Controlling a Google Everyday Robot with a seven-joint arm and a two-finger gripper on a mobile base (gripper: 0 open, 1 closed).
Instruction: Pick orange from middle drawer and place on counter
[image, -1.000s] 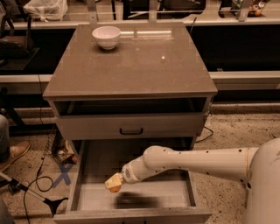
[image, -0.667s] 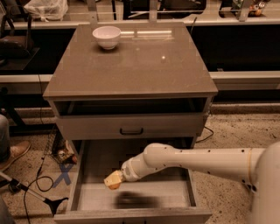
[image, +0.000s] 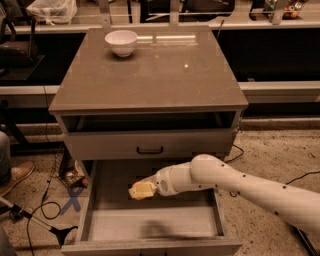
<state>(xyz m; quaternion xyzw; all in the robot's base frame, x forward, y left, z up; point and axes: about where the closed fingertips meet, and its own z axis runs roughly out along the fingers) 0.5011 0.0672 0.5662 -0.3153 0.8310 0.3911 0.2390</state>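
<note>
End effector (image: 141, 190) inside open middle drawer (image: 98, 220), raised over pale floor, left of centre, shadow beneath. Jaws shut. Tip reads as yellow-orange lump; orange not separable from it, grasp unconfirmed. White bowl (image: 121, 42) on worktop (image: 150, 80), near far edge, left of centre. Black handle (image: 150, 149) above arm.

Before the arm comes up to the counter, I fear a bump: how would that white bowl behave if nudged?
Probably slides rather than tips: the white bowl sits low and wide on the glossy counter. It looks ceramic, so possibly breakable. The pincer hangs in the middle drawer, below.
</note>
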